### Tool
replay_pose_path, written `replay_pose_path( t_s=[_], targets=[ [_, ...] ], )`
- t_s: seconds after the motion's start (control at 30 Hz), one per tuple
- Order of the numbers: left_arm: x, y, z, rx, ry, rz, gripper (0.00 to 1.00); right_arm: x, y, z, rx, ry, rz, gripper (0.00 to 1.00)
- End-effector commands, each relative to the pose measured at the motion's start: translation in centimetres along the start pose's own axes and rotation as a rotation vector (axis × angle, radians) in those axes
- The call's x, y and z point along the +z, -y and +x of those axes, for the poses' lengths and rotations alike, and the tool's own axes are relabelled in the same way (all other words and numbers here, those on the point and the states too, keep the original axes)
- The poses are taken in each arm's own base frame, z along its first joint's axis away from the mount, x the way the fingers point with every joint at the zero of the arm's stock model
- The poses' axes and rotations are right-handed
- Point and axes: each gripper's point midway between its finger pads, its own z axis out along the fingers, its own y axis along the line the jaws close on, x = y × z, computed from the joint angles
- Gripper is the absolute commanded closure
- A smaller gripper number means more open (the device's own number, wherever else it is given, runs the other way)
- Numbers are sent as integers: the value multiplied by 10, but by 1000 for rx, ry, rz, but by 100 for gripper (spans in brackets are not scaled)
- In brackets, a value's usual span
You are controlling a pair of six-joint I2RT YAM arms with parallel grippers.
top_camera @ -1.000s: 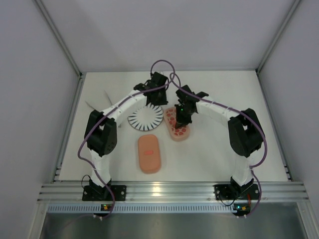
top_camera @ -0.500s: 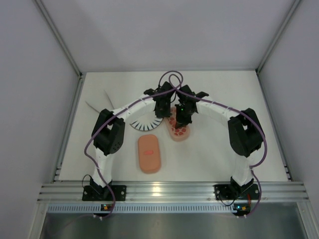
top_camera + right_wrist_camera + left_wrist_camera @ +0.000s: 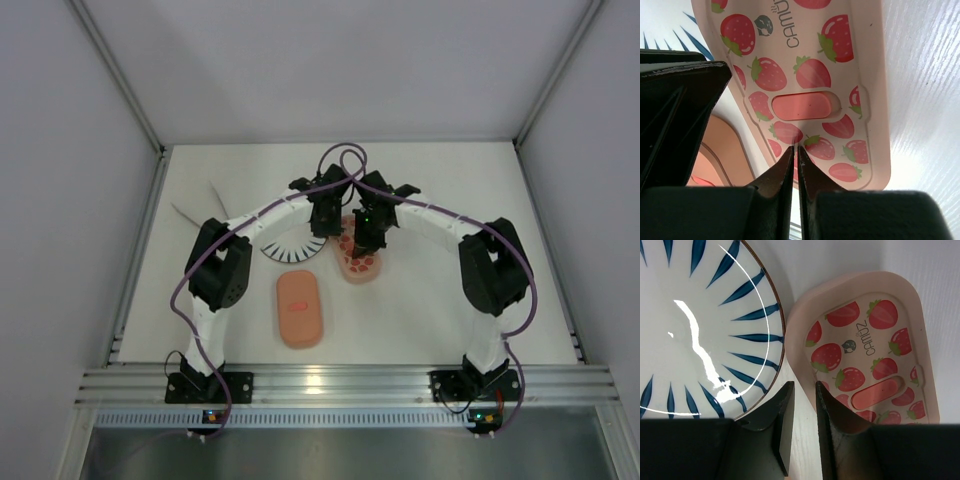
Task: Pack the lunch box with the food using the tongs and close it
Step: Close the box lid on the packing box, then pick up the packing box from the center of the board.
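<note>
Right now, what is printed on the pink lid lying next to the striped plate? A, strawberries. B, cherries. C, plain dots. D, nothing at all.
A: the lid beside the plate is covered in red strawberries with green leaves, clear in both wrist views.

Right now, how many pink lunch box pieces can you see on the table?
2: a strawberry-printed lid right beside the striped plate, and a plain pink lid with a small red mark, lying apart nearer the front. More pieces may be hidden underneath.
</note>
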Motion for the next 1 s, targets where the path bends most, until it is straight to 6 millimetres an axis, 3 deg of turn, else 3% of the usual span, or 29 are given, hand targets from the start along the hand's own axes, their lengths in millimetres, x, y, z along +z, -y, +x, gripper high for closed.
replay_pose_path(
  t_s=[0.0,0.1,0.3,0.43,0.57,0.8,0.97],
  targets=[
    [24,-14,38,10,-132,-66,71,-8,11,-14,-3,83,34,94],
    [26,-12,41,1,-140,-50,71,-23,11,-26,16,128,18,94],
    [29,-8,45,-7,-160,-31,70,-46,22,-46,79,182,-73,82],
    [29,-7,47,-5,-169,-29,70,-57,35,-57,70,205,-96,64],
    [31,-9,52,-3,-193,-37,70,-51,38,-55,57,182,-144,55],
    [31,-11,65,-18,-238,-38,67,-36,26,-44,19,119,-324,44],
    [33,-13,79,-35,-274,-28,67,-16,41,-40,59,107,-336,39]
  ],
)
